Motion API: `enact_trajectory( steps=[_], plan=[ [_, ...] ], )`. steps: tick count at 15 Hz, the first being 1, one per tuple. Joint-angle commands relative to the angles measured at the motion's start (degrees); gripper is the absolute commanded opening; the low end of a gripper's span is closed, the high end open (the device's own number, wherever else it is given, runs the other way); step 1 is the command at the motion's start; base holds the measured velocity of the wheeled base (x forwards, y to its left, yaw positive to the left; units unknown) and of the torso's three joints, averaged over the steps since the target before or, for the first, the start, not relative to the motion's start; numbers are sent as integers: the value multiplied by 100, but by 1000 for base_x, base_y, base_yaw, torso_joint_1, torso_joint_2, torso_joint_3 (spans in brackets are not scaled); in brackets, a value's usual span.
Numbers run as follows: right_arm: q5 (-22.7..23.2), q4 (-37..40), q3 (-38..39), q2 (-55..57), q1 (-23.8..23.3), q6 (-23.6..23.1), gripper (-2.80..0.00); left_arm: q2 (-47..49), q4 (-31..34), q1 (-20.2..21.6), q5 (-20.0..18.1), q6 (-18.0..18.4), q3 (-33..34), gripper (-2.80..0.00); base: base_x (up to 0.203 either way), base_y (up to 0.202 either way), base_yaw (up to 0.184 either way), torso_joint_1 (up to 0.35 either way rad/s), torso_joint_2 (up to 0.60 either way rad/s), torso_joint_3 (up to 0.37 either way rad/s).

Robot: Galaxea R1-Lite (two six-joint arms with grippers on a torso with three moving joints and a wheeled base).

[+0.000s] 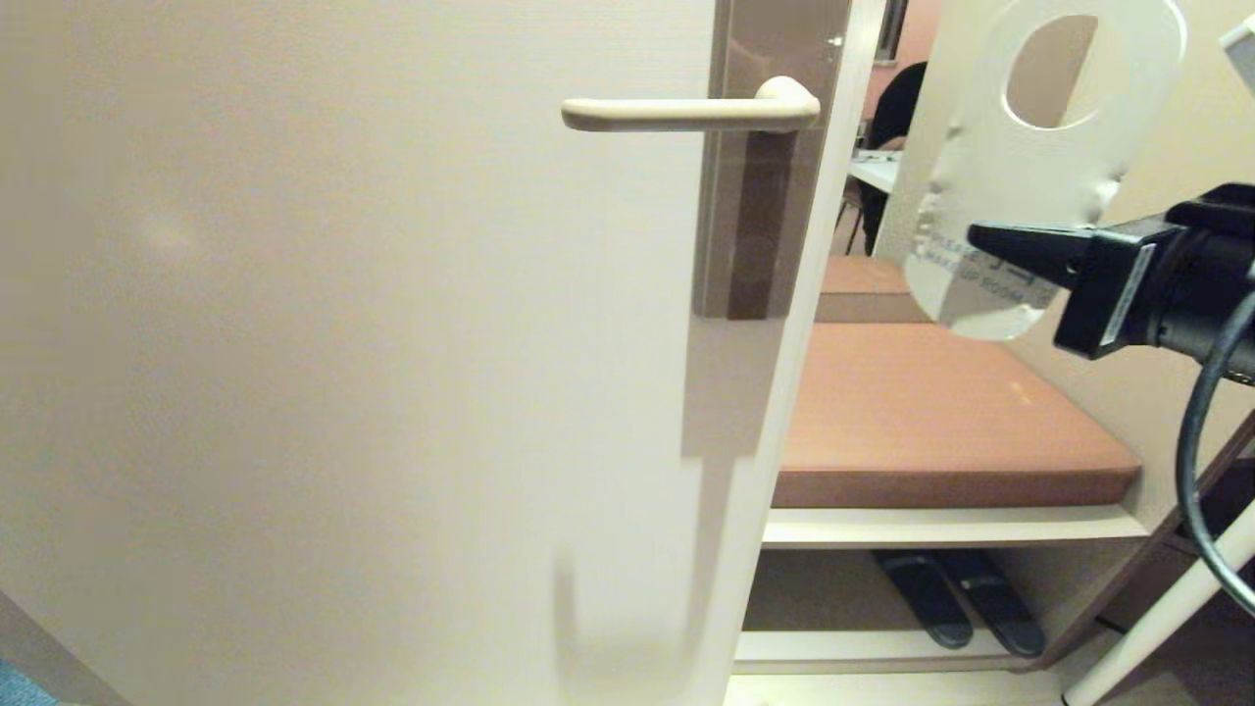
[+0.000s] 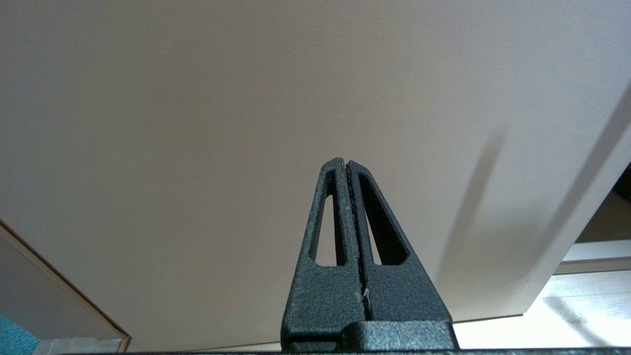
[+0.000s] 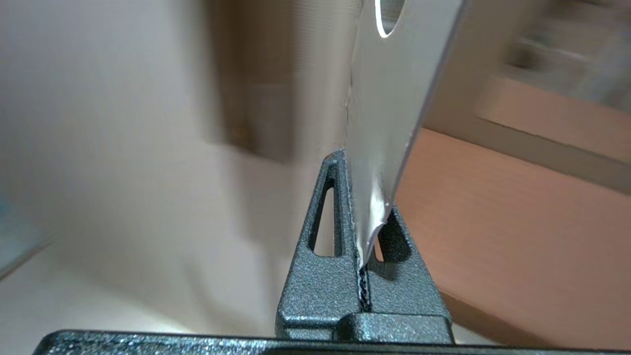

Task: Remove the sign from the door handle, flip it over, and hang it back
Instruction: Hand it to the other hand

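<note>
Gripping the sign [image 1: 1020,167] by its lower end, hole uppermost, the right hand [image 1: 990,240] holds it upright beyond the door's edge from the bare door handle [image 1: 686,113].

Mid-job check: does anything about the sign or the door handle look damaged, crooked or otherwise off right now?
Yes. The sign is off the door handle, pinched by its lower end in the right gripper to the handle's right, white side facing the head camera. Its surface looks dented and wrinkled just above the fingers. It stands roughly upright, hole at the top.
</note>
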Motion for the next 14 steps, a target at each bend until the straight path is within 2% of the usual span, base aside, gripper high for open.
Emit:
enact_trajectory(
  steps=[1, 5, 8, 10, 12, 14],
  plan=[
    [-1, 23, 422, -615, -728, 3, -280, -2, -1, -2, -1, 2, 0, -280, 0, 0, 0, 0, 0, 0],
    [-9, 36, 1431, -1377, -1300, 4, -280, -2, -2, 7, -1, 2, 0, -280, 0, 0, 0, 0, 0, 0],
    [-19, 36, 1607, -1559, -1480, 4, -280, -2, 1, -2, -1, 2, 0, -280, 0, 0, 0, 0, 0, 0],
    [-44, 14, 1840, -1655, -1776, 5, -280, -2, -2, -2, -1, 2, 0, -280, 0, 0, 0, 0, 0, 0],
    [-43, 5, 2316, -1995, -2142, 8, -280, -2, -2, -2, -1, 2, 0, -280, 0, 0, 0, 0, 0, 0],
    [-41, -8, 2968, -2534, -2298, 20, -280, -2, -2, 7, -1, 2, 0, -280, 0, 0, 0, 0, 0, 0]
  ],
)
